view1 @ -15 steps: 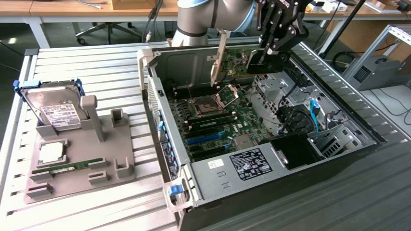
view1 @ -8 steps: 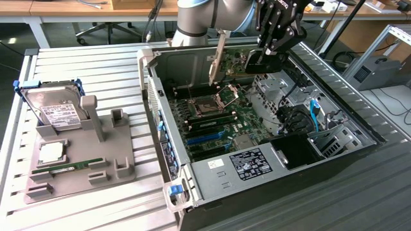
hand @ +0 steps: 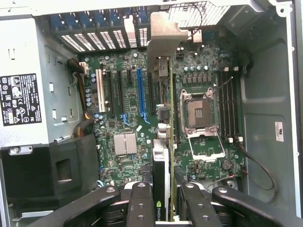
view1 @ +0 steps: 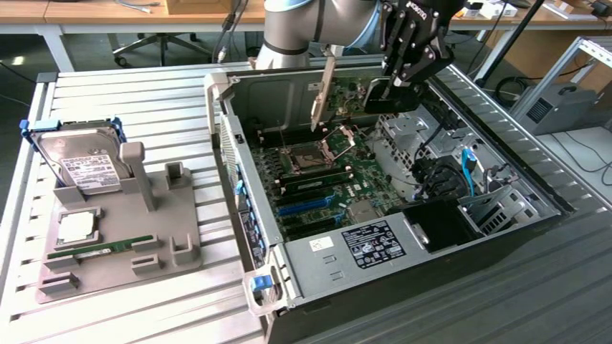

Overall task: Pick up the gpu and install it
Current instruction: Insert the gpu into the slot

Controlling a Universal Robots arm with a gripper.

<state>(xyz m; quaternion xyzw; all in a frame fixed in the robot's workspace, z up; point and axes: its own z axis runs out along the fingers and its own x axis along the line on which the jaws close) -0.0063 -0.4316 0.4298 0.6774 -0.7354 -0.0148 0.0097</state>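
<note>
My gripper (view1: pixel 394 84) hangs over the open computer case (view1: pixel 222 136), shut on the gpu (view1: pixel 383 102). The card stands on edge above the motherboard (view1: pixel 320 179), its grey bracket strip (view1: pixel 327 92) pointing down toward the case's far wall. In the wrist view the gpu (hand: pixel 161 165) shows edge-on between my two black fingers (hand: pixel 140 203), with its bracket (hand: pixel 163 42) at the slot openings in the case's rear wall. The card lines up between the long blue slot (hand: pixel 140 94) and the open CPU socket (hand: pixel 199 111). I cannot tell whether it touches the board.
A grey holder tray (view1: pixel 172 251) on the slatted table at the exterior view's left carries a hard drive in a blue frame (view1: pixel 82 161), a CPU chip (view1: pixel 74 228) and a green RAM stick (view1: pixel 100 247). The power supply (view1: pixel 368 244) lies along the case's near side, and black cables (view1: pixel 435 179) crowd its right end.
</note>
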